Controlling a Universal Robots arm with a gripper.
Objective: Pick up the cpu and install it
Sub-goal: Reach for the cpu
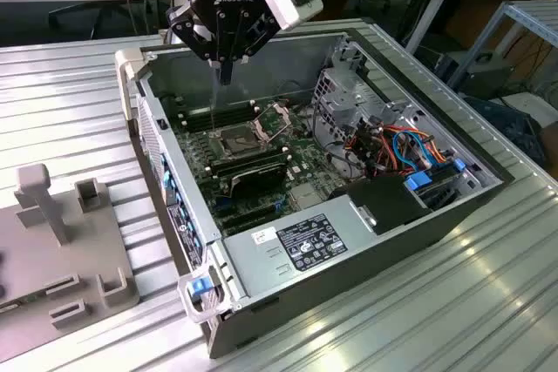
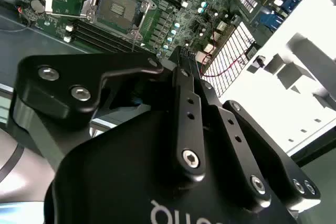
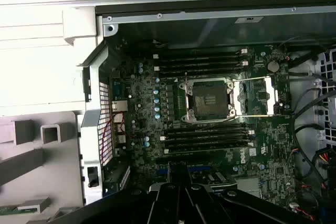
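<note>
Honest answer on the cpu: we can't tell where it is. Nothing we'd confidently call that small silvery-tan square stands out, and we can't tell whether a thin chip sits edge-on between the fingers.

The one gripper point(image 1: 225, 74) hangs over the open case point(image 1: 174, 189). Its two fingers point(image 2: 185, 103) are drawn together at the tips, with no gap we can make out.

Below the fingertips we count one socket point(image 3: 207, 98), a dark square recess in a metal frame. Its one load plate point(image 3: 270, 96) is flipped open just beside it.

Two banks of long dark memory slots point(image 3: 205, 62) flank the socket on opposite sides (we couldn't count the slots in each). All of it sits on the one green motherboard point(image 3: 142, 108).

Well apart from the fingers, outside the case, there's one grey fixture block point(image 1: 87, 259) with upright posts.
</note>
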